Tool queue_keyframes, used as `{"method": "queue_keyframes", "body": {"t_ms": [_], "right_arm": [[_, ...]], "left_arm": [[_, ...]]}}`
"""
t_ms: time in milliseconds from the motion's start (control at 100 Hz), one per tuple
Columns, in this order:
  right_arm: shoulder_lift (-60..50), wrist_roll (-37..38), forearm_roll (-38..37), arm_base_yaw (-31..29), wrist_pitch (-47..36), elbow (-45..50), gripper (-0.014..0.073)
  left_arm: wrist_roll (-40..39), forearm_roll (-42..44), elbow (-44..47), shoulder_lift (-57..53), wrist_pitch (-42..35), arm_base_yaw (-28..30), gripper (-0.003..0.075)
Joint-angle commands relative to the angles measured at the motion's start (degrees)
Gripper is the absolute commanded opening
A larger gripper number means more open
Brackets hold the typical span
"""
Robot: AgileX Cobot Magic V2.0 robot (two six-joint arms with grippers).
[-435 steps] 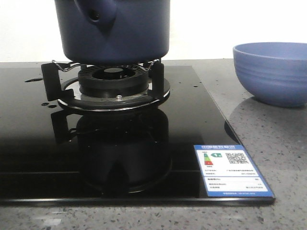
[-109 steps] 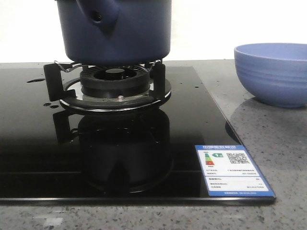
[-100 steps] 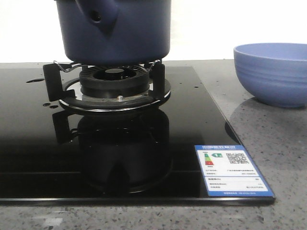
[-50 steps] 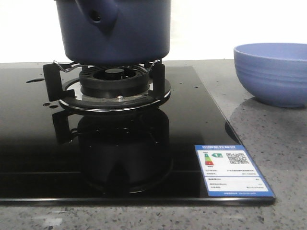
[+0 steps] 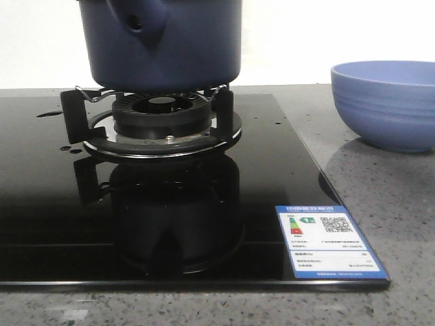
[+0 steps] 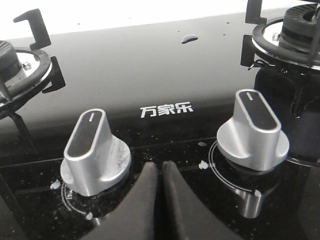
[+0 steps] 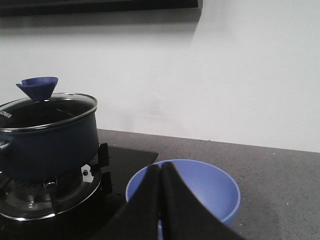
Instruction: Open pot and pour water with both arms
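So the pot point(image 5: 160, 42) sits on the burner grate point(image 5: 151, 115) of the black glass stove point(image 5: 272, 170), glass lid point(image 7: 47, 102) still on with its blue cone knob point(image 7: 37, 87) up top.

The right hand point(image 7: 161, 197) has its fingers pressed together, nothing between them. It hovers back in front of the periwinkle bowl point(image 7: 205, 187), which stands on the speckled grey counter point(image 7: 280, 175). From that hand, the pot is off to the left and a bit further away, well apart from it.

The left hand point(image 6: 156, 200) is also pinched closed on nothing, low over the stove's front edge, between the two silver control knobs point(image 6: 92, 150) point(image 6: 252, 132). The pot's burner point(image 6: 295, 30) lies beyond it to the right; the pot itself isn't visible from that wrist.
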Motion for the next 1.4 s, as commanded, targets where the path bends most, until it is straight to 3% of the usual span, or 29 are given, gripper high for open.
{"method": "queue_keyframes", "body": {"t_ms": [0,340,420,620,780,970,1390], "right_arm": [[0.6,-0.7,0.3,0.1,-4.8,-1.3,-0.0064],[0.6,-0.7,0.3,0.1,-5.0,1.4,-0.0065],[0.6,-0.3,-4.8,-0.2,-4.8,3.7,-0.0064],[0.6,13.1,-15.7,-7.3,-8.7,13.7,-0.0064],[0.6,13.7,-16.7,-12.5,-14.8,21.3,-0.0064],[-0.4,13.7,-17.6,-13.6,-15.2,26.0,-0.0065],[-9.6,13.7,-17.8,-13.8,2.0,25.9,-0.0065]], "left_arm": [[-0.7,-0.3,2.1,-1.5,-2.8,0.0,-0.0020],[-0.7,-0.3,2.1,-1.5,-2.8,0.0,-0.0020],[-0.7,-0.3,2.1,-1.5,-2.8,0.0,-0.0020],[-0.7,-0.3,2.1,-1.5,-2.8,0.0,-0.0020],[-0.7,-0.3,2.1,-1.5,-2.8,0.0,-0.0020],[-0.7,-0.3,2.1,-1.5,-2.8,0.0,-0.0020],[-0.7,-0.3,2.1,-1.5,-2.9,0.0,-0.0020]]}}
